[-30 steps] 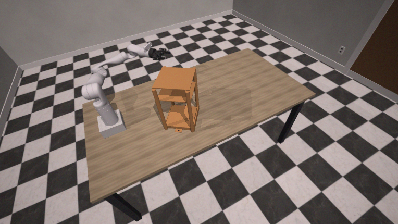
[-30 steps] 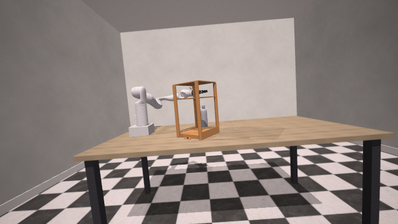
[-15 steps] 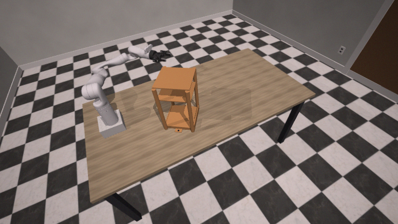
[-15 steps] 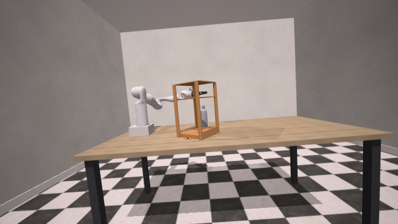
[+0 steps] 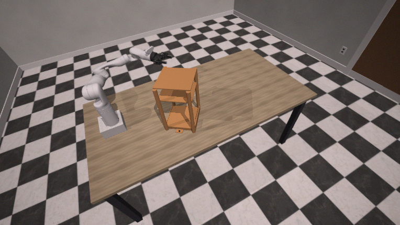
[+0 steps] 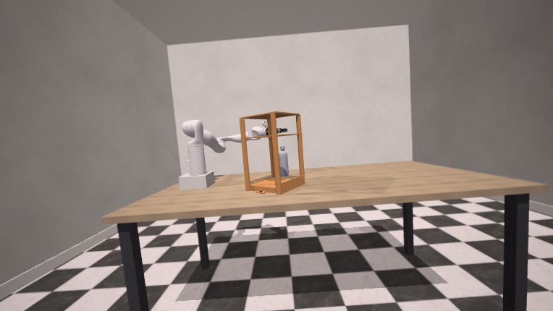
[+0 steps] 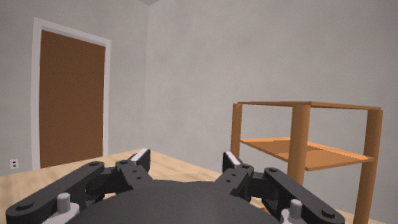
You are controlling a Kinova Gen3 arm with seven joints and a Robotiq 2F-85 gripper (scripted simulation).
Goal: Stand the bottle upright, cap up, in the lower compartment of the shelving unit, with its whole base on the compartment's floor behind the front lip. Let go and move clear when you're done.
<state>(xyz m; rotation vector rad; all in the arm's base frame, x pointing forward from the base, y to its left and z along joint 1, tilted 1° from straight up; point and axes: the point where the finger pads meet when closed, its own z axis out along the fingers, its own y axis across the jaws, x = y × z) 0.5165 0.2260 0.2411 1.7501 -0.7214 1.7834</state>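
While my gripper (image 5: 165, 58) (image 6: 284, 130) (image 7: 186, 160) reaches out with its fingers spread apart and nothing between them, the pale bottle (image 6: 284, 161) stands upright, seen through the orange shelving unit (image 5: 191, 111) (image 6: 275, 162) (image 7: 298, 145), toward one o'clock from its lower floor in the exterior view.

Compared with one second earlier, the black Robotiq gripper (image 5: 168, 59) (image 6: 286, 130) (image 7: 186, 160) has dipped a little in the exterior view. In the top view, it has shifted slightly toward the orange-brown shelving unit (image 5: 176, 79) (image 6: 274, 154) (image 7: 298, 140), and the outer end of the white arm (image 5: 138, 53) (image 6: 257, 131) has moved with it.
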